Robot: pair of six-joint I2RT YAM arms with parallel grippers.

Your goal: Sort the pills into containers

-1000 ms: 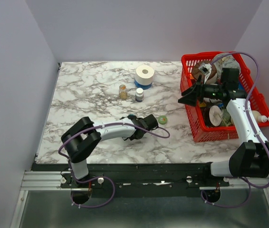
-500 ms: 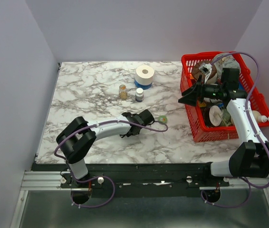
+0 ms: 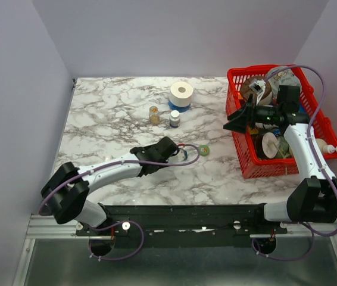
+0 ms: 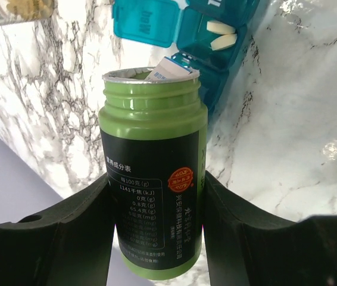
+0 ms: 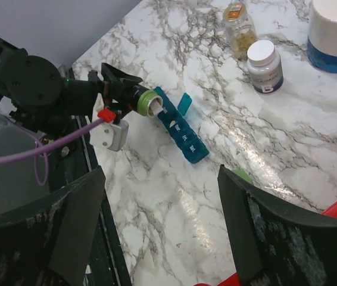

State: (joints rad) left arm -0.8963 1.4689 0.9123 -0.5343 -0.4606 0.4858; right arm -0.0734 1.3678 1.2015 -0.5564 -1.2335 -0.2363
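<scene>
- Left wrist view: the left end effector [image 4: 154,238] is clenched around a lidless green bottle [image 4: 153,173], which is tipped with its mouth toward the teal pill organizer [image 4: 215,83] on the marble table [image 4: 293,131].
- The compartment nearest the mouth has its lid [image 4: 146,21] flipped back. Two white pills [image 4: 223,42] lie in it.
- A white packet or paper [image 4: 171,67] sits in the bottle's mouth, and it may block the flow.
- The step in hand looks like pouring pills into the organizer. The next move calls for a gentle tilt or shake aimed at one open cell, so that nothing spills onto the table.
- Right wrist view: the right end effector [image 5: 162,226] is released, with its jaws wide and nothing between them.
- It looks down on the organizer [image 5: 181,130], which lies flat with the bottle's rim [image 5: 146,102] at its far end. One lid stands up; what the other cells hold is too small to tell.
- A white bottle [image 5: 265,67] and an amber bottle [image 5: 240,25] stand capped, well apart from the organizer.
- Top view: the right end effector [image 3: 233,123] hovers at the edge of the red basket [image 3: 258,170], which is full of mixed items.
- A green cap [image 3: 203,150] lies just beside the left end effector [image 3: 174,154].
</scene>
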